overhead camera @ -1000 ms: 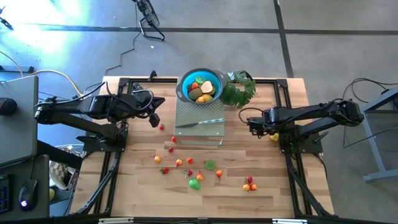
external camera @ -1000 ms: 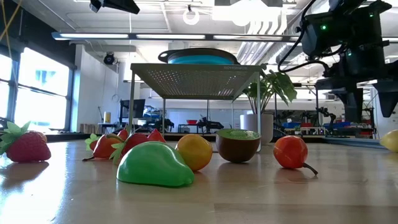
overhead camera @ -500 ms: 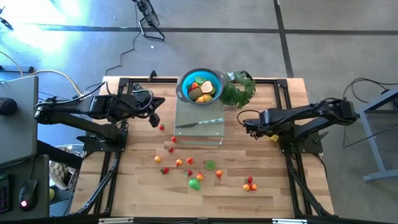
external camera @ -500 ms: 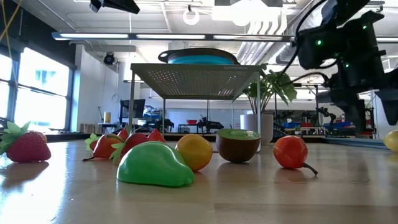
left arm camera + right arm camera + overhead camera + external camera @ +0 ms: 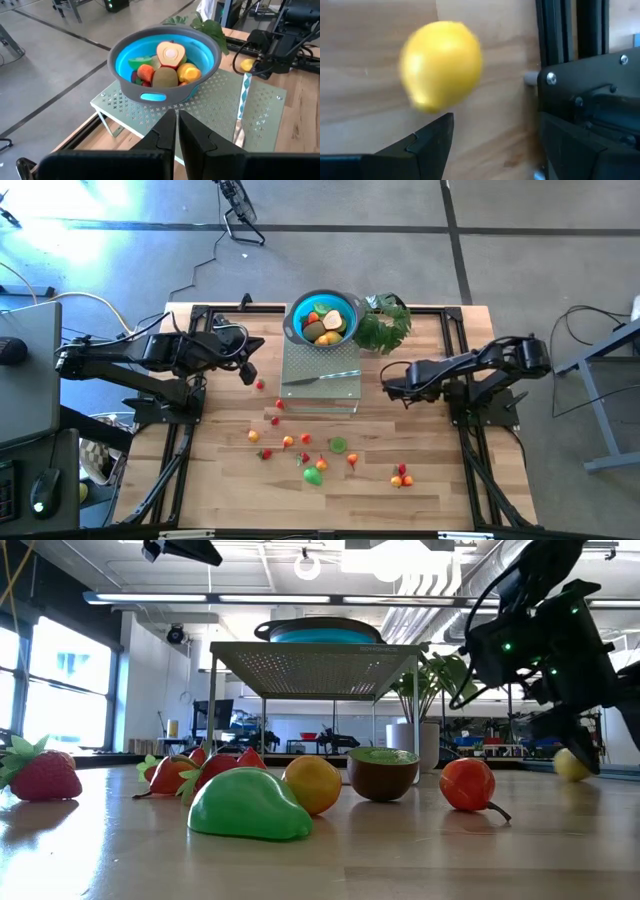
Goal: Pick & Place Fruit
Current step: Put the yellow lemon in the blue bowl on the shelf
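Your right arm's fingers (image 5: 490, 145) stand wide apart with nothing held; the small yellow lemon-shaped toy fruit (image 5: 441, 65) lies on the wooden bench (image 5: 365, 40) just beyond their tips, off toward one finger, not between them. In the high view the right gripper (image 5: 388, 387) sits beside the perforated metal stand (image 5: 320, 380). Farther off, your left arm's fingers (image 5: 176, 132) are pressed together, empty, facing the blue bowl (image 5: 165, 62) of fruit.
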Tool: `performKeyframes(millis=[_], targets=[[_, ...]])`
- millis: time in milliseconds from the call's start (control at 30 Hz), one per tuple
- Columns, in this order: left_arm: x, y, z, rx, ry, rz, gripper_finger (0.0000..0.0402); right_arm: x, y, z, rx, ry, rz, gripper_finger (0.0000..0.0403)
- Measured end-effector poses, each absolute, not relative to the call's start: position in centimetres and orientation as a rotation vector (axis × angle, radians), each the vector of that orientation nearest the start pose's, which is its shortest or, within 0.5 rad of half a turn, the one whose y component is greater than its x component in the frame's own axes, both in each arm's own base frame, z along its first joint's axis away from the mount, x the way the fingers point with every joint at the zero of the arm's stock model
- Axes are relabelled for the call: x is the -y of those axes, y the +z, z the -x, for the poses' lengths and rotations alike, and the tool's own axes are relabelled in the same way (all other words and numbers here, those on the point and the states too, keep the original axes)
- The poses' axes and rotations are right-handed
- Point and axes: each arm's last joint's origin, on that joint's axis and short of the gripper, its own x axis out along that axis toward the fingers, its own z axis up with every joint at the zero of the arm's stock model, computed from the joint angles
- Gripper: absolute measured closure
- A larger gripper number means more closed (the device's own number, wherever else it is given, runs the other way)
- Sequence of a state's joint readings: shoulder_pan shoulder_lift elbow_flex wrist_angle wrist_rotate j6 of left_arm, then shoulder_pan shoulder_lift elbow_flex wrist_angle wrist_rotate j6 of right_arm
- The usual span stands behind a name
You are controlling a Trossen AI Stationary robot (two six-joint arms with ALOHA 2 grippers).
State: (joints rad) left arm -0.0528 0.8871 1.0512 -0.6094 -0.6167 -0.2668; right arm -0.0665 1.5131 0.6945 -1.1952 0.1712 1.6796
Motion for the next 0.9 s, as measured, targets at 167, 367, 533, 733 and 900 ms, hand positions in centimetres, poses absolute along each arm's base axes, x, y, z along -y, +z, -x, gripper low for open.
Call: performKeyframes(millis=[167,367,533,733,900], targets=[[-0.8,36.8,-16.8,-0.350,0.606,0.107,0.0388,2.1,14.1,-17.8,-1.234,-1.700,-0.917,0.0124],[-0.8,36.5,-16.7,-0.381,0.609,0.096,0.0388,2.4,13.6,-19.2,-1.098,-1.608,-0.993,0.0124],[-0.8,36.5,-16.7,-0.385,0.609,0.094,0.0388,2.7,13.4,-20.3,-0.970,-1.542,-1.008,0.0124],[-0.8,36.5,-16.7,-0.384,0.610,0.095,0.0388,3.8,13.6,-20.5,-0.824,-1.598,-0.967,0.0124],[-0.8,36.5,-16.7,-0.383,0.610,0.095,0.0388,5.5,13.6,-20.6,-0.748,-1.626,-0.970,0.0124]])
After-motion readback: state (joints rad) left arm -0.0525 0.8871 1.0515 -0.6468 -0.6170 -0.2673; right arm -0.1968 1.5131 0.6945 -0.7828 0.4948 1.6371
